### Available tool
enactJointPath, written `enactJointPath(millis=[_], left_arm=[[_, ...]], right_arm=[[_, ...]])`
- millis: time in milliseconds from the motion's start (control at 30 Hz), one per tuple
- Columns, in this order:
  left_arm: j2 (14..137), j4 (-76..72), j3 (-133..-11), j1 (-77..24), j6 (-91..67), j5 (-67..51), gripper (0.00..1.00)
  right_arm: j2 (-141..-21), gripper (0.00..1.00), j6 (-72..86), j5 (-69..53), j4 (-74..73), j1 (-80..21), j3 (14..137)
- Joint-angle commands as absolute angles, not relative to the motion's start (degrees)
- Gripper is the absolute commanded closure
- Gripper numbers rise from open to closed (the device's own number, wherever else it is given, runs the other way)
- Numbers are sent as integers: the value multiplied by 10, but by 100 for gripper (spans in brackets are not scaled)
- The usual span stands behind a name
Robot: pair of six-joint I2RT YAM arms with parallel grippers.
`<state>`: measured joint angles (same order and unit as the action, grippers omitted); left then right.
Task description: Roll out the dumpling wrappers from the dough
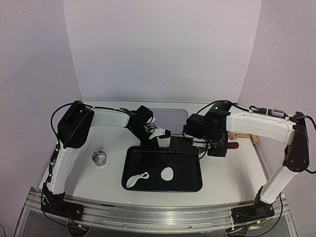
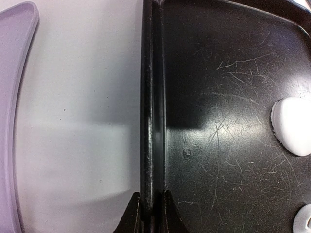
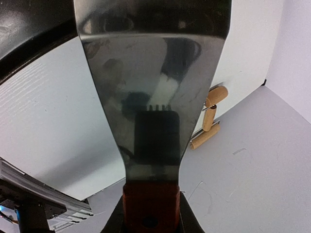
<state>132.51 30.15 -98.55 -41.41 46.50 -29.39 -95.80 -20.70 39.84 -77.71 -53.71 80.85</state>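
A black tray [image 1: 190,183] lies in the middle of the table. On it are one round white dumpling wrapper [image 1: 167,174] and, left of it, a ragged strip of dough [image 1: 136,180]. My left gripper [image 1: 154,143] is shut on the tray's far rim [image 2: 151,121]; its fingertips [image 2: 133,216] clamp the rim from both sides. The wrapper [image 2: 291,125] and the dough [image 2: 303,221] show at that view's right edge. My right gripper [image 1: 217,147] is shut on the red handle [image 3: 149,206] of a metal scraper [image 3: 150,73], held by the tray's far right corner.
A metal ring cutter [image 1: 99,158] stands left of the black tray. A lavender tray [image 1: 168,118] lies behind it and also shows in the left wrist view [image 2: 14,97]. Several wooden-handled tools lie at the right, under my right arm [image 3: 209,119].
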Motion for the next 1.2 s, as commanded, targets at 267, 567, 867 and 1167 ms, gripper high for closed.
enactJointPath(millis=[267, 567, 867, 1167], left_arm=[[1327, 294, -1002, -414, 478, -237, 100], [1329, 300, -1003, -414, 479, -238, 100], [1327, 301, -1001, -414, 482, -237, 100], [1328, 301, -1002, -414, 484, -235, 100]], right_arm=[[-1026, 100, -244, 324, -801, -521, 799], [-1038, 100, -250, 304, -797, -521, 793], [-1047, 100, -285, 266, -778, -521, 774], [-1007, 100, -320, 216, -779, -521, 744]])
